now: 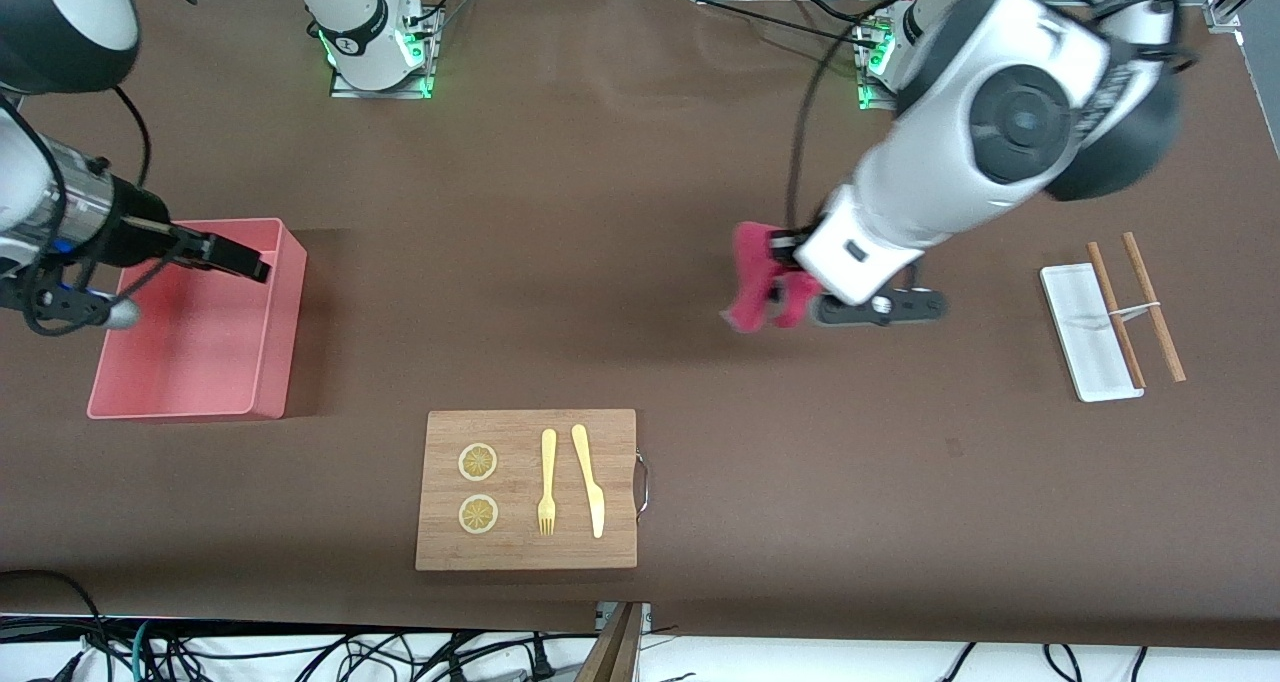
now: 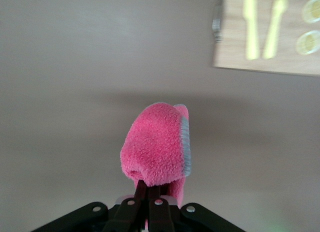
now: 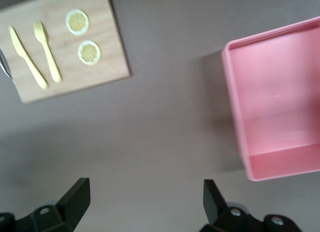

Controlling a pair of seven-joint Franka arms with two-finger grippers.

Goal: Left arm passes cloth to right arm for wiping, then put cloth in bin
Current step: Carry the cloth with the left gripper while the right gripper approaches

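A brown cloth-covered table [image 1: 620, 212] fills the front view, with the two robot bases along its top edge and cables trailing off the bottom.

The cloth [image 1: 760, 277] hangs right of centre in that view, clear of the table, pinched in the left gripper [image 1: 785, 280], whose jaws are clamped tight on one bunched end (the left wrist view shows the pink pile and grey border folded over just above the fingertips [image 2: 150, 192]). The bulk of the towel droops away from the jaws, so there is free material to offer.

The right gripper [image 1: 235, 257] sits at the left edge of the frame, over the bin [image 1: 280, 362], with its jaws spread wide and nothing between them; its wrist view shows bare table and the bin's pink floor.

The step in hand looks like the handover. To do it well, the left arm should probably carry the towel toward mid-table and hold it steady with the loose end presented, while the right arm comes off the bin to meet it. The right jaws should close on the free part, well apart from the left fingertips, and the left should let go only once that grip looks firm.

Lower centre lies the wooden board [image 1: 525, 542] with a fork [image 1: 547, 482], a knife [image 1: 588, 477] and two lemon slices [image 1: 478, 462]; a meeting point in the open table above it would keep the dangling towel off them.
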